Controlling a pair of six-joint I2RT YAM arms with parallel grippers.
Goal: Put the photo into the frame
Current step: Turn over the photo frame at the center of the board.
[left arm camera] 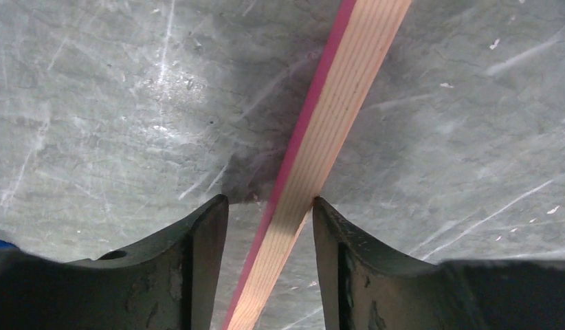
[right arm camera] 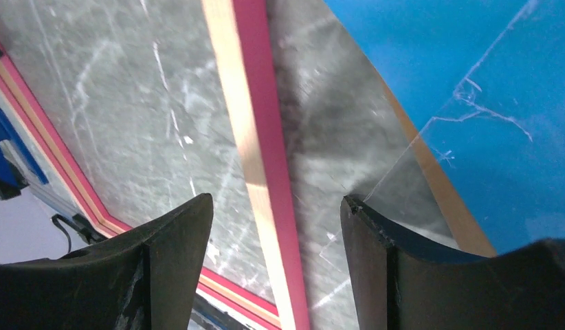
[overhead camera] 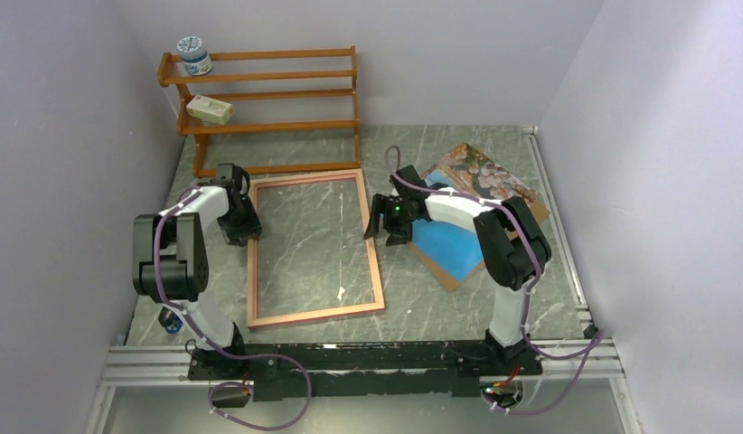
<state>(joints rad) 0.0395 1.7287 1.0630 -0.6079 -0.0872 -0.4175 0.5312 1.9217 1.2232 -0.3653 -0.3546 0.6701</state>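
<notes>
Pink-faced wood, the frame [overhead camera: 314, 314] lies flat in the middle of the table [overhead camera: 422, 303]. The left gripper [overhead camera: 244, 231] straddles its left rail, jaws parted (a gap shows beside the rail). The right gripper [overhead camera: 382, 222] hangs wide over the right rail. The photo [overhead camera: 445, 246] lies just right of it, on a brown board [right arm camera: 441, 189].

Left arm [overhead camera: 203, 204] and right arm [overhead camera: 454, 210] alike — white links, black joints, purple cables [overhead camera: 298, 384] — black scuffed tool fingers [left arm camera: 197, 275]

left gripper [left arm camera: 269, 201] points down, jaws parted; right gripper [right arm camera: 276, 199] tilts down too, jaws wider apart (both held low).
</notes>
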